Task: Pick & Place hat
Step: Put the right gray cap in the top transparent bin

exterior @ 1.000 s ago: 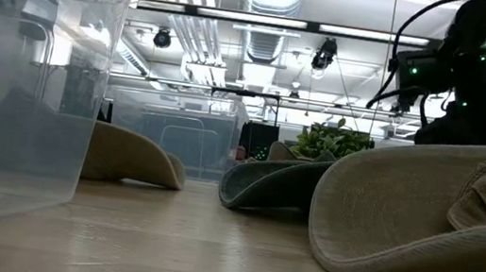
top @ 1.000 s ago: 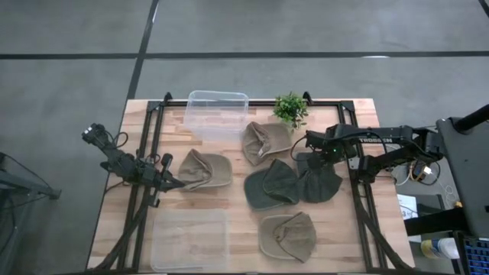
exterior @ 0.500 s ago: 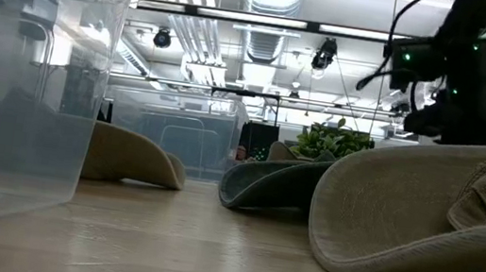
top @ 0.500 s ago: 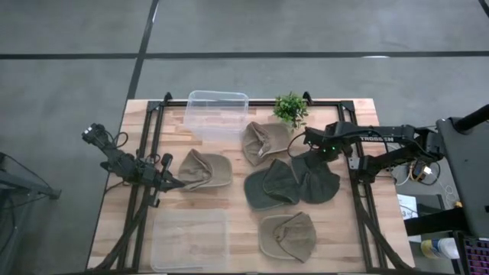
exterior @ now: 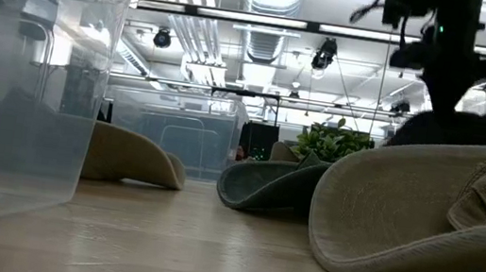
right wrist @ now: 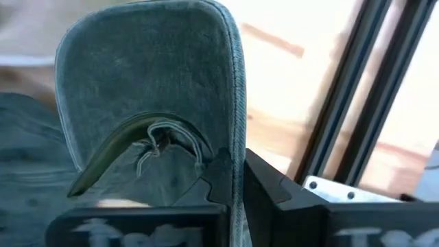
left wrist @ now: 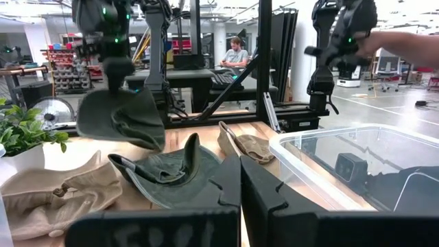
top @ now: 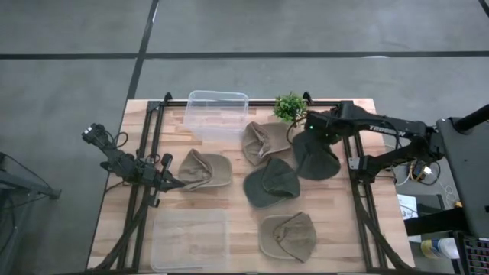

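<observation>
My right gripper (top: 309,127) is shut on a dark green hat (top: 318,156) and holds it up over the table's far right, near the plant. In the left wrist view this hat (left wrist: 122,118) hangs clear of the wood. A second dark green hat (top: 269,183) lies at the table's middle, crown down. Three tan hats lie around it: one left of centre (top: 206,169), one at the far middle (top: 263,141) and one near the front edge (top: 289,235). My left gripper (top: 180,183) is shut, held up beside the left tan hat. My right gripper pinches the dark green hat's edge (right wrist: 235,140) between its two fingers (right wrist: 221,171), coming from above. The hat hangs below the fingers, lifted clear of the table, its inside with the sweatband (right wrist: 147,134) facing the wrist camera.
A clear bin (top: 218,113) stands at the far edge, left of a small potted plant (top: 290,107). Another clear bin (top: 189,238) sits at the near left. Black frame rails (top: 359,191) run along both table sides. People show in the room beyond the table.
My right gripper has shut on the dark green hat at the right, then risen and gone toward the far edge. The hat has come up off the table and off the other dark green hat, and now hangs clear.
</observation>
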